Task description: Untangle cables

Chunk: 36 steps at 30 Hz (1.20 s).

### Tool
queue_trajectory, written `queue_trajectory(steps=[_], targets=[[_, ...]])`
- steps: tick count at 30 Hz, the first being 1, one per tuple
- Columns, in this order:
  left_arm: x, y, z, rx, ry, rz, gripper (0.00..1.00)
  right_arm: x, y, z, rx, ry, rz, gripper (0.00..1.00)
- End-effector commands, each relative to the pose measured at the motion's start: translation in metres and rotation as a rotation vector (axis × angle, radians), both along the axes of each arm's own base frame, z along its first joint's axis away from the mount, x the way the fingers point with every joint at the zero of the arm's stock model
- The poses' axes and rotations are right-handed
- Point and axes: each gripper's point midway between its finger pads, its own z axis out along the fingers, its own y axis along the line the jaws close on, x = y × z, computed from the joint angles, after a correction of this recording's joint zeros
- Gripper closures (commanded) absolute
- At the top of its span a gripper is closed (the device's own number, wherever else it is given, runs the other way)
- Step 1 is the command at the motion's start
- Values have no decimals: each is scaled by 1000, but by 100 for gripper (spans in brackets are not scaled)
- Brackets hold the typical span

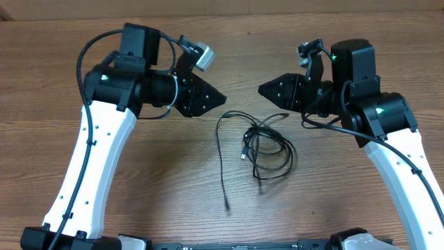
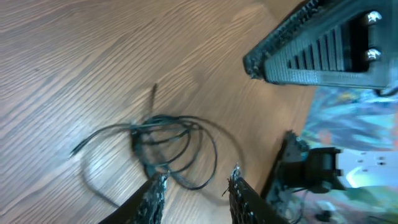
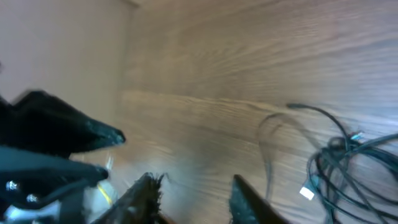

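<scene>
Overhead: your left gripper (image 1: pixel 220 97) and right gripper (image 1: pixel 262 89) point at each other across a short gap, neither touching a cable. You cannot tell from here how far either pair of jaws stands apart. The cables (image 1: pixel 269 147) lie on the table (image 1: pixel 333 201) at 6 o'clock from that gap, in a loose tangled coil. One cord trails off toward 7 o'clock.

Left wrist: your left gripper (image 2: pixel 196 186) has its jaws partly apart and holds nothing. The cables (image 2: pixel 168 143) lie at 11 o'clock from the fingertips, clear of them.

Right wrist: your right gripper (image 3: pixel 196 186) is likewise partly apart and empty. The cables (image 3: pixel 348 162) lie at 3 o'clock, well apart, one pale plug showing.
</scene>
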Motion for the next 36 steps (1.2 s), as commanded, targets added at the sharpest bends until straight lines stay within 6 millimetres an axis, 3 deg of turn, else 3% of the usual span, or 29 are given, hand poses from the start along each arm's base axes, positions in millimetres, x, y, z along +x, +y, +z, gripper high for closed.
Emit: queue_trajectory(steps=[1, 3, 4, 7, 9, 15, 18, 23, 27, 32, 36], targets=[[7, 12, -2, 90, -5, 104, 66, 8, -22, -7, -109, 1, -107, 53], [7, 17, -8, 111, 45, 160, 60, 5, -42, -25, -220, 51, -183, 31], [6, 17, -10, 113, 55, 160, 55, 4, -49, -30, -255, 64, -207, 26], [-1, 10, -24, 127, 82, 135, 38, 3, -70, -37, -305, 102, -276, 16], [-8, 2, -35, 135, 101, 108, 33, 4, -86, -37, -305, 131, -336, 10], [-32, -33, -74, 142, 180, 47, 25, -3, -147, -26, -270, 224, -540, 6], [-45, -54, -90, 143, 159, -23, 21, -14, -167, -25, -255, 266, -599, 4], [-74, -99, -99, 120, 89, -164, 21, -27, -193, -27, -268, 307, -672, 0], [-97, -130, -112, 183, 0, -238, 21, -32, -209, -29, -261, 336, -727, 0], [-116, -153, -152, 368, -89, -256, 21, -35, -217, -31, -283, 331, -722, 0], [-134, -168, -186, 436, -41, -266, 21, -37, -217, -31, -298, 325, -700, 0]])
